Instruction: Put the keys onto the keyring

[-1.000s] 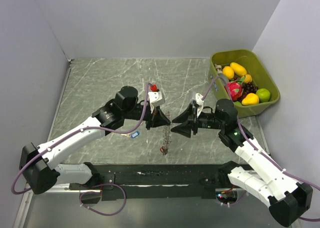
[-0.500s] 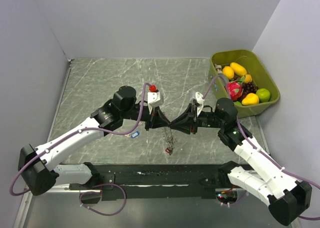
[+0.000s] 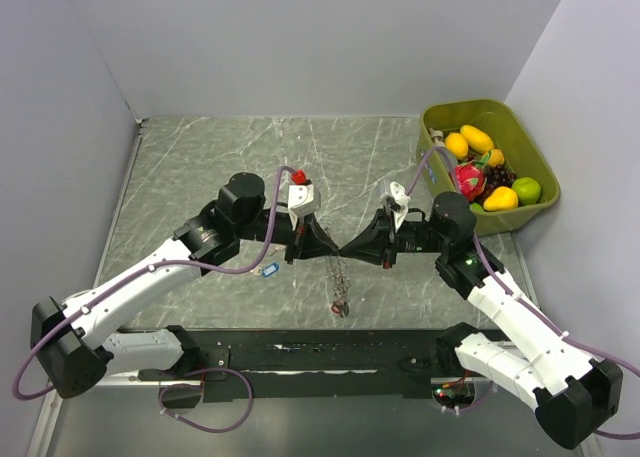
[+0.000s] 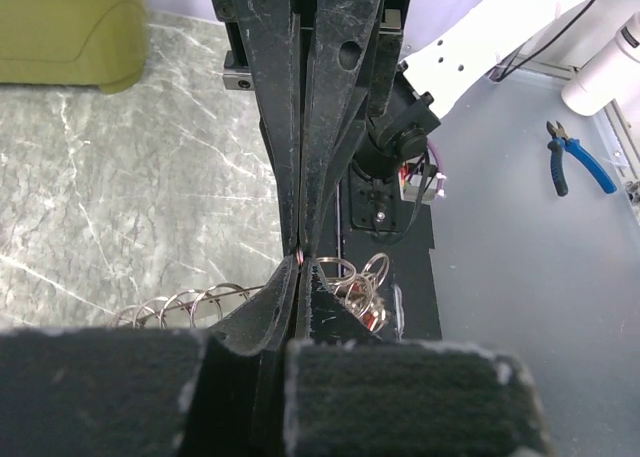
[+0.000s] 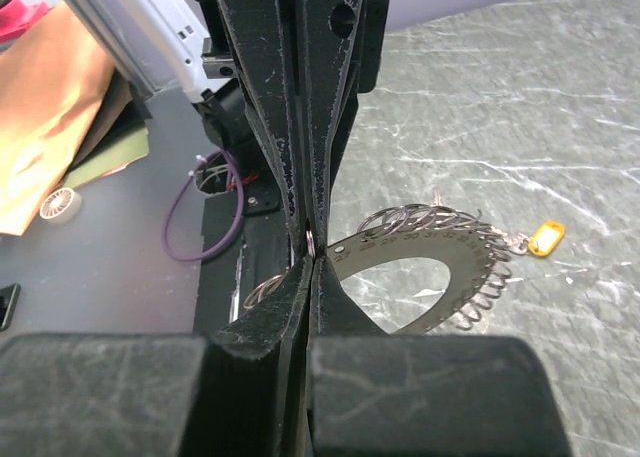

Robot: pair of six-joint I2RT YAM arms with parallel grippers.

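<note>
Green bin (image 3: 463, 105) of fruit (image 3: 477, 137) at marble table's (image 3: 200, 167) far-right corner

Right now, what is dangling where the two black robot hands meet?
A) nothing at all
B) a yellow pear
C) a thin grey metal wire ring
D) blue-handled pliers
C: the thin grey metal wire ring hangs below the spot where the left hand and the right hand touch tips, both pinched shut on it.
</note>
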